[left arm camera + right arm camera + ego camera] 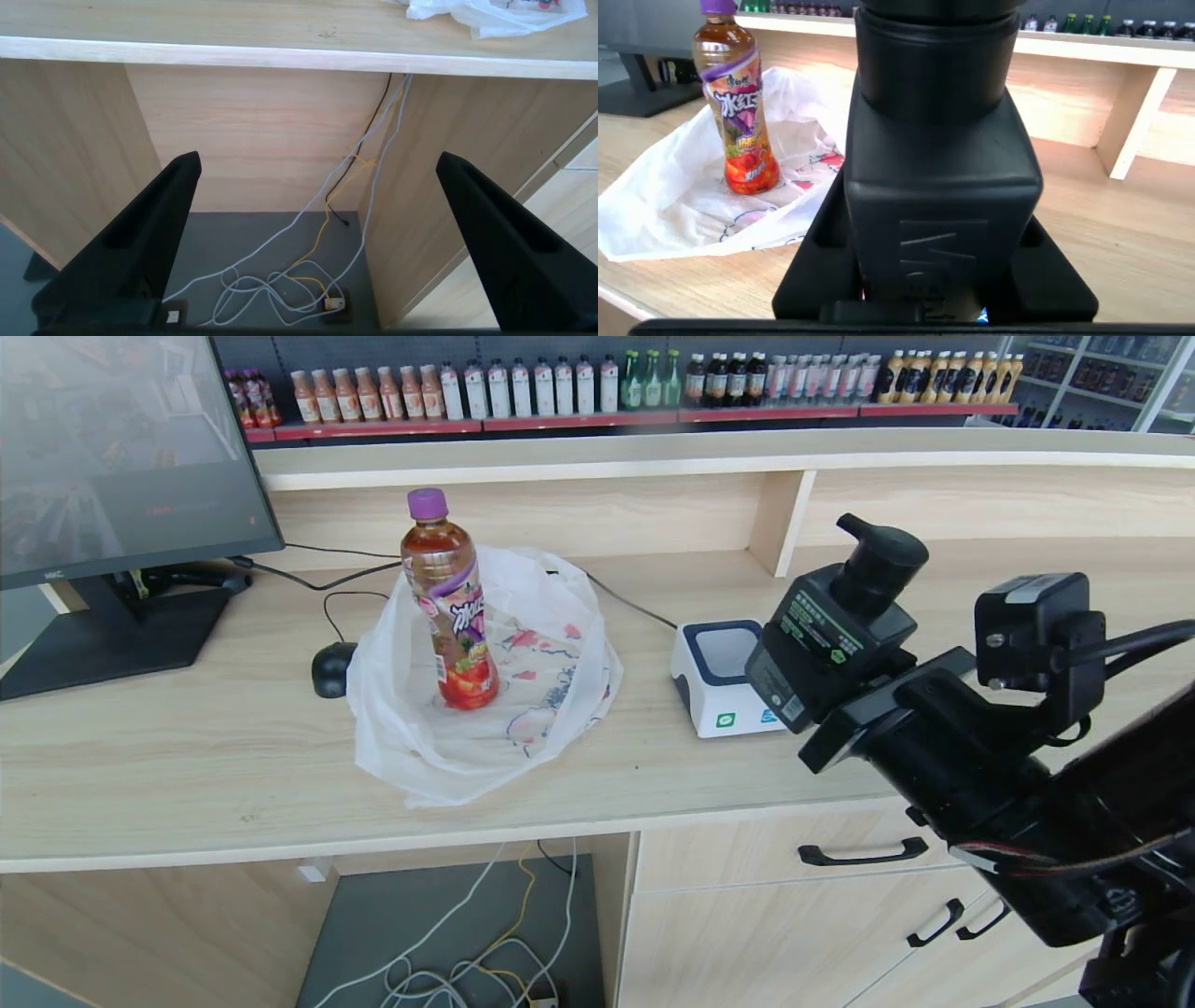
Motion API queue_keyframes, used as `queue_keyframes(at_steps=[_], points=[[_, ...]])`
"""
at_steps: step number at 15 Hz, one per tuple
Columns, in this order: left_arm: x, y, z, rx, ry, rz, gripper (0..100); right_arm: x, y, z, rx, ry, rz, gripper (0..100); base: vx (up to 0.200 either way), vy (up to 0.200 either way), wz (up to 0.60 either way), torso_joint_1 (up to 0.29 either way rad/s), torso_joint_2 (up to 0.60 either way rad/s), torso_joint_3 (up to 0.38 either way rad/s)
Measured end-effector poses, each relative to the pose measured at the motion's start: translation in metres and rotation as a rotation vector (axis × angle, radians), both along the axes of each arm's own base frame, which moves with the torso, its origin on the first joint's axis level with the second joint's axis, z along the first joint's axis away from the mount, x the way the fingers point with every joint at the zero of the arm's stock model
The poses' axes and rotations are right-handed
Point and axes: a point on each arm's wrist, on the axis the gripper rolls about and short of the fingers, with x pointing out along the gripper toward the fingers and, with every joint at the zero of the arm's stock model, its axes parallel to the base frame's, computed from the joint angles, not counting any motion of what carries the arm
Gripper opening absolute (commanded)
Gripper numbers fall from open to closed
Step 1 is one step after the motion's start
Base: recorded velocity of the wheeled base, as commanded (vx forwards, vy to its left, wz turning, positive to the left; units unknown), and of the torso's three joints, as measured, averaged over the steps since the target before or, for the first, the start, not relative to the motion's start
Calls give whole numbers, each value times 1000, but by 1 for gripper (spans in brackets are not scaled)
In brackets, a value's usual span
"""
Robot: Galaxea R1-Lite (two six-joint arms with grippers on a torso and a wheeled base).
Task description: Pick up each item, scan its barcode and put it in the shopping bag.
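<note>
on the counter (pixel 187 756), the shopping bag (pixel 551 644) already held the upright tea bottle (pixel 450 607), so one item looked done. the right gripper (pixel 864 705) was clenched on a black pump bottle (pixel 831 635) just beside the scanner (pixel 719 677), with bagging apparently left to do. the left gripper (pixel 318 163) hung released in front of the counter's edge.
</note>
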Motion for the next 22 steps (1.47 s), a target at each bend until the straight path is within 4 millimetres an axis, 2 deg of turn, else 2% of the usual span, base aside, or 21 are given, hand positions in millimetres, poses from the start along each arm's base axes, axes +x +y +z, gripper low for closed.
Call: queue_keyframes(at_steps=[4,8,15,22], points=[[0,0,0,5,0,0,100,20,-11,-8,23,41,-63,0,0,0,0,0,0,0],[0,0,0,8,0,0,100,33,-10,-10,26,44,-81,0,0,0,0,0,0,0],[0,0,0,3,0,1,100,41,-6,-17,13,63,-87,0,0,200,0,2,2,2],[0,0,0,2,0,0,100,34,-10,-12,21,50,-85,0,0,200,0,2,1,4]])
